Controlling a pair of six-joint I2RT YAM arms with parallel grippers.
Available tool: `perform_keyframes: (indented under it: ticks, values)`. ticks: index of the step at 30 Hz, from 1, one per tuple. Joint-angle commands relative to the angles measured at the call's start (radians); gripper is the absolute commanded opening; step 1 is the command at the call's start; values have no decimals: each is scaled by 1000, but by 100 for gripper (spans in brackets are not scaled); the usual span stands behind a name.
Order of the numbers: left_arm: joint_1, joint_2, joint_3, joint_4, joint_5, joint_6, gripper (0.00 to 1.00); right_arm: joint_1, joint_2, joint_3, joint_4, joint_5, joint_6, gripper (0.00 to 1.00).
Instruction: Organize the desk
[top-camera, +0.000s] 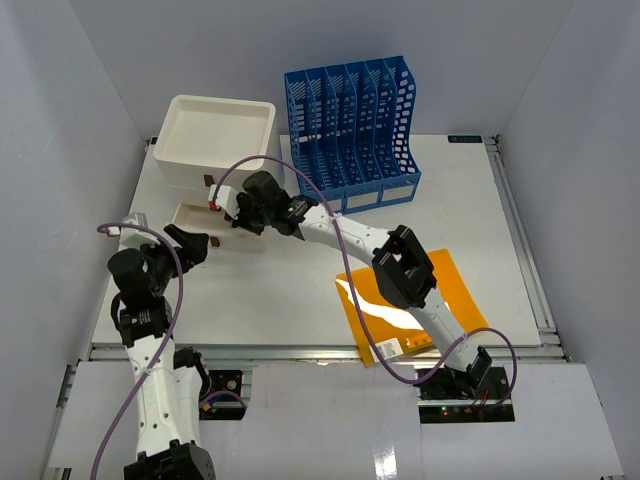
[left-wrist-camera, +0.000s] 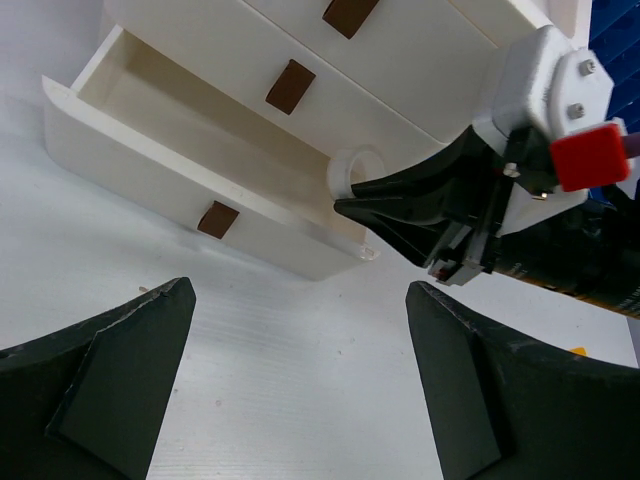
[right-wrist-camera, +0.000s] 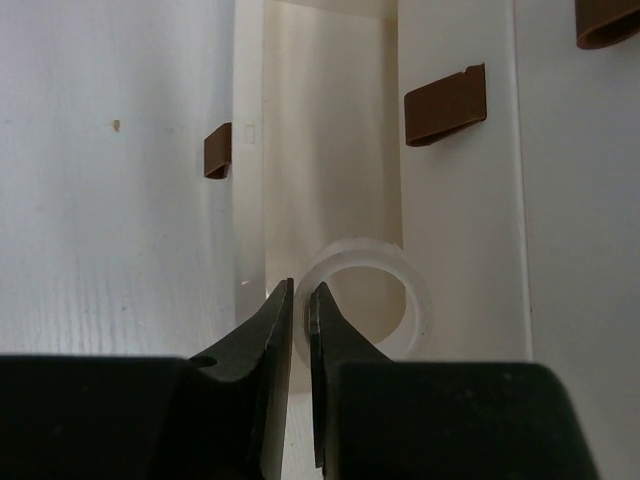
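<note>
Worktop (top-camera: 290, 300): white, rail-edged, fills the middle of the top view beneath both arms.

On it:
- white drawer unit (top-camera: 215, 135) at far left, open tray on top, brown pull tabs on the drawer fronts
- blue file rack (top-camera: 355, 120) at far centre, just beside the unit
- orange sheet (top-camera: 455, 290) flat at near right, partly under the right arm

Lowest drawer (left-wrist-camera: 150, 110) is pulled out; 2 drawers above it are shut.

Right jaws: pressed almost together, pinching the wall of 1 translucent white ring (right-wrist-camera: 360, 252). The ring is held upright over the right end of the open drawer. Cannot tell whether it touches the drawer.

Left jaws: spread wide, nothing between them. They hang over bare worktop just in front of the open drawer and point toward it. Both fingers (left-wrist-camera: 110, 390) are clear of the drawer front.

The 2 sets of jaws are near each other, not touching.
</note>
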Motion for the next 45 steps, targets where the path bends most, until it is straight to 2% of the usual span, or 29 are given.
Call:
perform_keyframes:
  ticks: [1, 8, 12, 14, 17, 18, 19, 20, 21, 23, 25, 28, 33, 37, 42, 45]
  values:
    - [4, -5, 28, 3, -2, -2, 98, 3, 26, 60, 104, 78, 38, 20]
    - [4, -2, 26, 6, 8, -3, 98, 3, 20, 25, 105, 65, 17, 52]
    - [5, 4, 20, 17, 28, -11, 98, -1, -41, -27, 103, -13, 29, 58]
    - [5, 18, 4, 37, 64, -31, 98, -8, -103, -54, 74, -121, 29, 60]
    - [5, 61, -20, 46, 93, -90, 94, -32, -214, -79, -50, -378, -22, 62]
    - [5, 75, -35, 47, 92, -117, 90, -42, -249, -99, -76, -446, -32, 62]
    - [5, 93, -53, 51, 91, -148, 74, -57, -306, -130, -96, -514, -38, 61]
    - [5, 112, -70, 56, 90, -182, 53, -74, -370, -167, -114, -582, -42, 59]
    - [5, 129, -90, 69, 95, -221, 42, -92, -423, -251, -116, -625, -47, 58]
    - [5, 162, -128, 97, 107, -295, 25, -129, -535, -430, -115, -702, -56, 55]
    - [5, 223, -135, 118, 110, -321, 18, -190, -695, -592, -110, -764, -75, 53]
    - [5, 357, -111, 114, 96, -325, 18, -299, -859, -816, -103, -806, -137, 52]
    - [4, 545, -69, 111, 38, -330, 18, -512, -1059, -1064, -109, -932, -119, 43]
    - [5, 672, -43, 168, -19, -335, 19, -596, -1160, -1190, -101, -974, -137, 41]
    - [5, 836, 34, 234, -37, -338, 20, -755, -1252, -1249, -85, -1091, -122, 41]
    - [5, 915, 96, 247, -37, -347, 21, -809, -1267, -1277, -63, -1133, -110, 41]
